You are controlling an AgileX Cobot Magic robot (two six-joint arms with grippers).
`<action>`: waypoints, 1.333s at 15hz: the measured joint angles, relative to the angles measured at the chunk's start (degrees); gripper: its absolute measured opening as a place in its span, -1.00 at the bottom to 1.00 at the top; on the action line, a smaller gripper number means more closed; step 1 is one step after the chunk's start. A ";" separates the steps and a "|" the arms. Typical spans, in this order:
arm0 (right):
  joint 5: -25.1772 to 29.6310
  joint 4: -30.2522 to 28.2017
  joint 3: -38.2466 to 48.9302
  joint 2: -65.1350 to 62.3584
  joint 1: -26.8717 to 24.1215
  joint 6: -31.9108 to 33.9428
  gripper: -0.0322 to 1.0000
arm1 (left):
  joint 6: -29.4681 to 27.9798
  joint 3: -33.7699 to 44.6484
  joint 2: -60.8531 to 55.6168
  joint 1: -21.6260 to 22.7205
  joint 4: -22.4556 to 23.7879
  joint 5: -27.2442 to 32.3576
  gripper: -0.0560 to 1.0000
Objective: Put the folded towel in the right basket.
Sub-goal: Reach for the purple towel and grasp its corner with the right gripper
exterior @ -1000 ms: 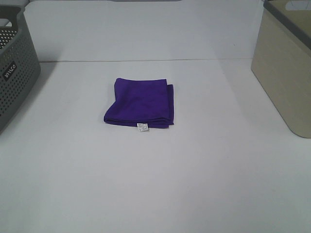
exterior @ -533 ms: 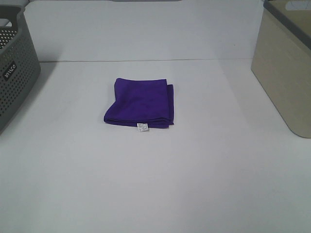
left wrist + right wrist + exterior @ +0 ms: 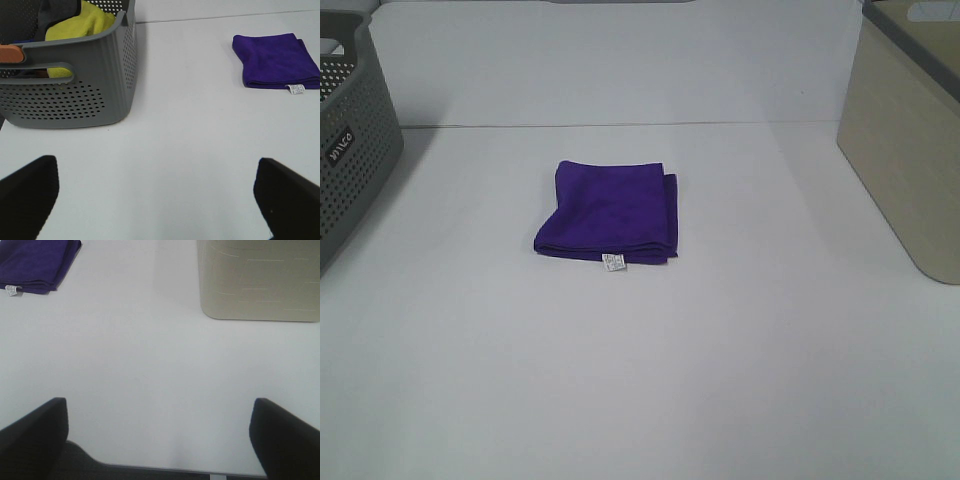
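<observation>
A folded purple towel [image 3: 608, 212] with a small white tag lies flat on the white table, a little left of the middle. It also shows in the left wrist view [image 3: 276, 67] and in the right wrist view [image 3: 36, 264]. The beige right basket [image 3: 910, 130] stands at the right edge; the right wrist view shows its wall [image 3: 260, 280]. My left gripper [image 3: 159, 197] is open and empty, well short of the towel. My right gripper [image 3: 159, 437] is open and empty, near the table's front edge. Neither gripper shows in the exterior view.
A grey perforated basket [image 3: 350, 140] stands at the left edge. In the left wrist view this grey basket [image 3: 75, 90] holds a yellow cloth [image 3: 82, 22] and other items. The table's front edge [image 3: 165, 467] shows in the right wrist view.
</observation>
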 joint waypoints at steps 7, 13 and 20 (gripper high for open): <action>0.00 0.00 0.00 0.00 0.00 0.00 0.89 | 0.00 0.00 0.00 0.00 -0.52 0.00 0.98; 0.00 0.00 0.00 0.00 0.00 0.00 0.89 | 0.00 0.00 0.00 0.00 -0.52 0.00 0.98; 0.00 0.17 0.00 0.00 0.00 0.00 0.89 | 0.00 0.00 0.00 0.00 -0.52 0.00 0.98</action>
